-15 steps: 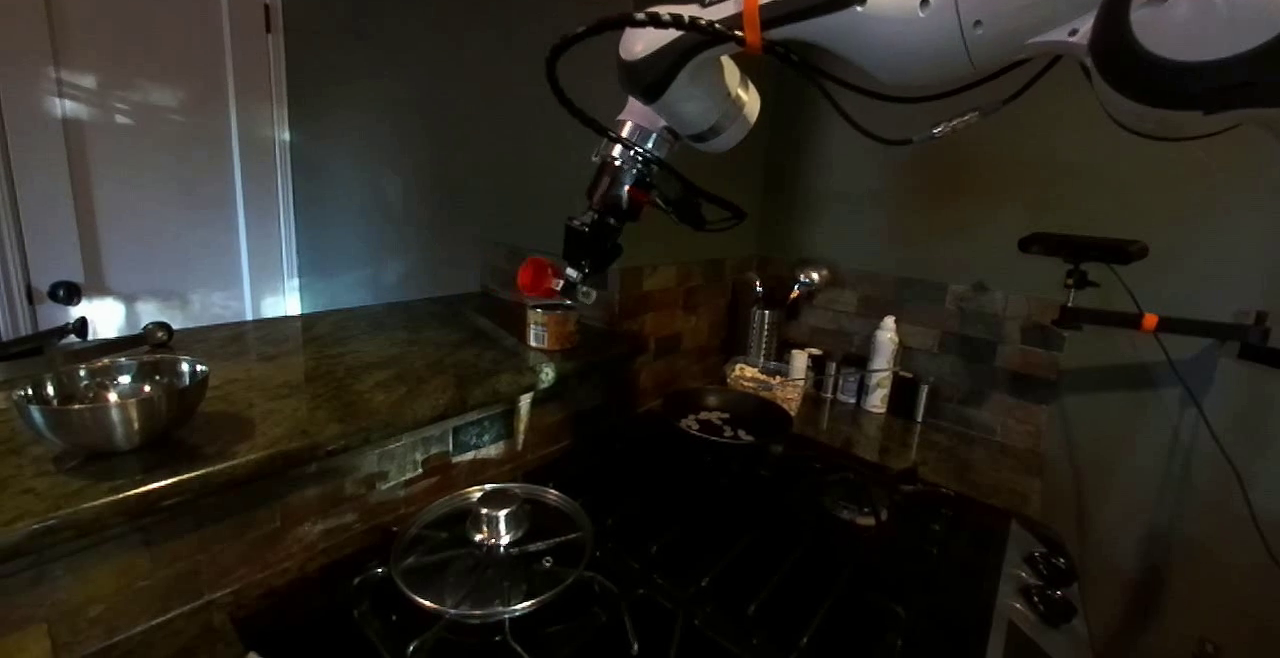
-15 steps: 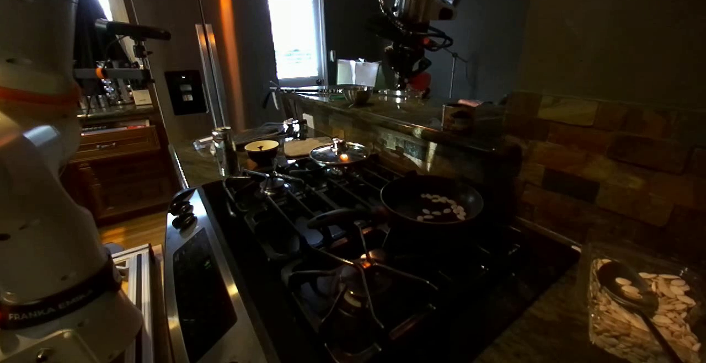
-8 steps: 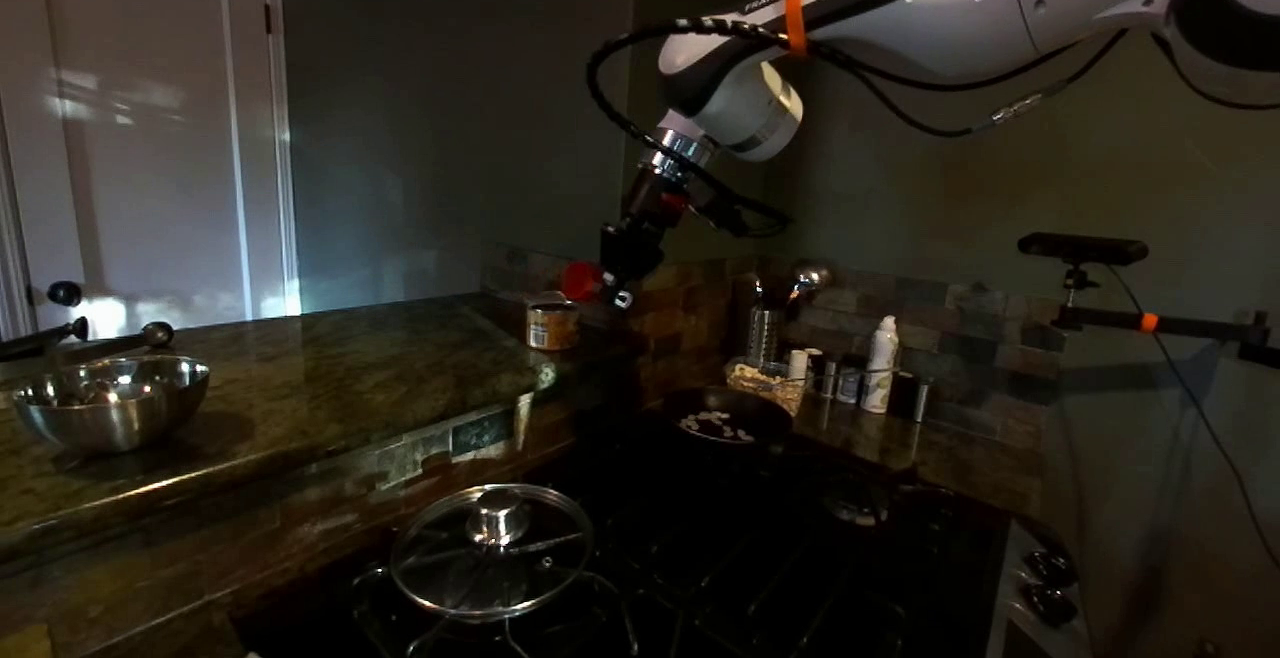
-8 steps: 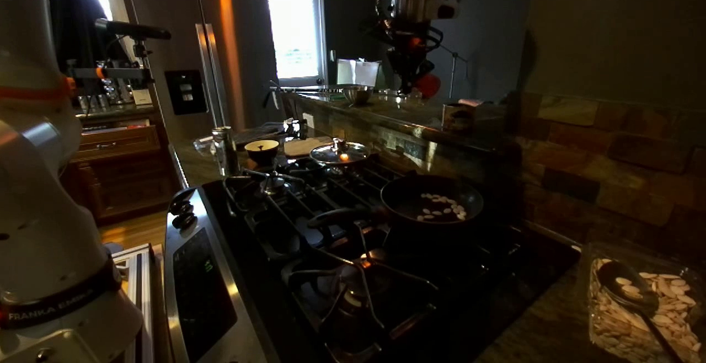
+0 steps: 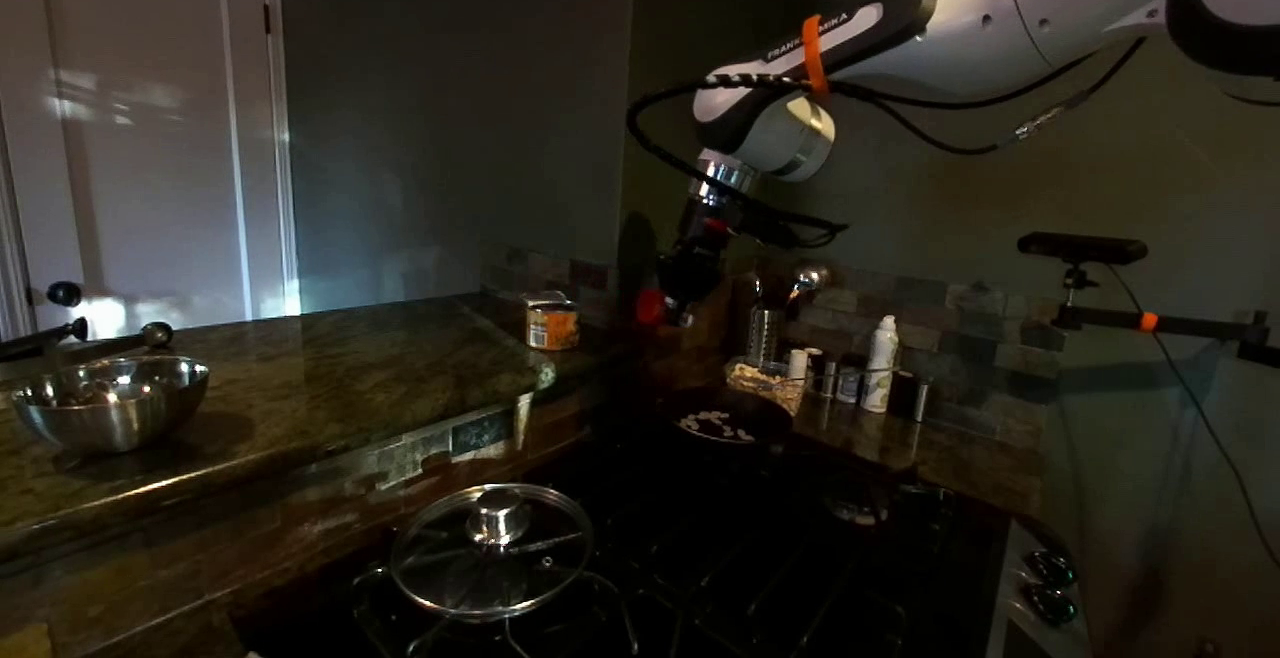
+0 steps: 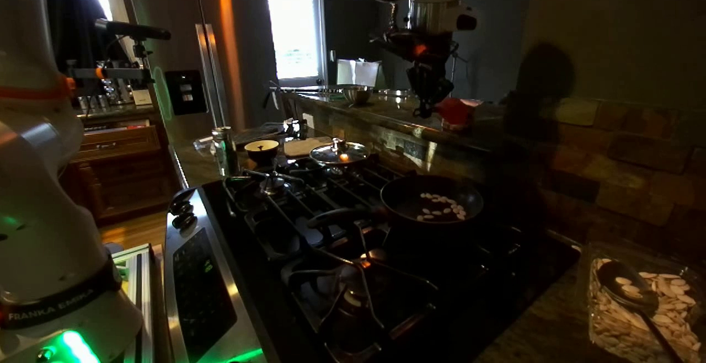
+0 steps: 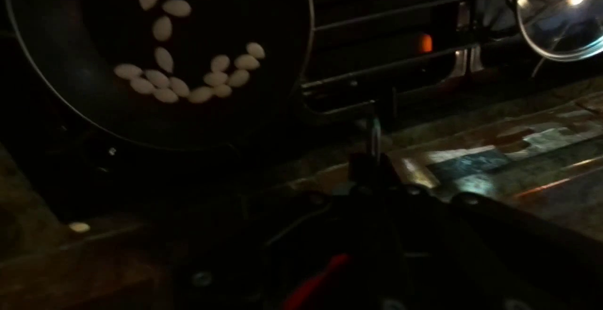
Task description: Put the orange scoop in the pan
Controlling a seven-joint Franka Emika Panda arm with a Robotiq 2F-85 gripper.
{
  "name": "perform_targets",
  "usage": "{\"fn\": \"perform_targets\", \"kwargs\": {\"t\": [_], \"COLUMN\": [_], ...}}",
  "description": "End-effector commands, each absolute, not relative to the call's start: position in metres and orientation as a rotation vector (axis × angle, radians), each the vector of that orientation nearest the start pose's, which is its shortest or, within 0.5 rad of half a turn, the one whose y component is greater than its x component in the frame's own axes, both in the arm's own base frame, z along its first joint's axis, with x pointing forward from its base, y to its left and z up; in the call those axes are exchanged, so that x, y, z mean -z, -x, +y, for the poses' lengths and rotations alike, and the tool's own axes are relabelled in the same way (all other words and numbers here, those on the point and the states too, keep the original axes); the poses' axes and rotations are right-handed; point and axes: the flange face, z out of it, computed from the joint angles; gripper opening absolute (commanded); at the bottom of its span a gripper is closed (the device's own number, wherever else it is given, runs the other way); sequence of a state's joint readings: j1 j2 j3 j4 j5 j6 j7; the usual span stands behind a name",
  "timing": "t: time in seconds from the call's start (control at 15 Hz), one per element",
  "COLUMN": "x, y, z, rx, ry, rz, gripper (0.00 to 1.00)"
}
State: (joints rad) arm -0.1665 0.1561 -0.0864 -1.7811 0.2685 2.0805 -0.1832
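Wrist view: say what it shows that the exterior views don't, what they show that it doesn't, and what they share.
Only the wrist view: a lone pale piece, seed-like, outside the pan; I can't pick it out in the exterior views.
Only the exterior views: the steel bowl, and the scoop recognisably; I can't tell whether the wrist view's red patch is part of it.
Shared: the pan with its seeds, the lid, the gripper.

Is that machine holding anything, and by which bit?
Yes, the orange scoop is in the jaws, apparently by its handle: the cup juts out beside them, though the grip itself is dark.
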Motion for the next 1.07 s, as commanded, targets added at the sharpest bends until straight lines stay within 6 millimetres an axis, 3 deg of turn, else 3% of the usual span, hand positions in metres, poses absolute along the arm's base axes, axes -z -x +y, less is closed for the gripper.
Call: {"fn": "perform_targets", "kwargs": {"t": [0.0,0.13,0.2,0.27,0.53,0.87,1.0], "x": [-0.454,-0.448,-0.454,-0.448,-0.456,-0.421,-0.406], "y": [-0.55,-0.53,-0.533,-0.549,-0.54,-0.53,-0.522], "z": [-0.177,-0.2,-0.201,-0.205,-0.208,-0.212,-0.21], "rx": [0.162,0.204,0.278,0.204,0.256,0.03,-0.021], "ry": [2.875,2.825,2.812,2.859,2.833,2.914,2.875], "rz": [0.534,0.694,0.68,0.612,0.648,0.718,0.535], "gripper": [0.01,0.01,0.01,0.04,0.01,0.01,0.01]}}
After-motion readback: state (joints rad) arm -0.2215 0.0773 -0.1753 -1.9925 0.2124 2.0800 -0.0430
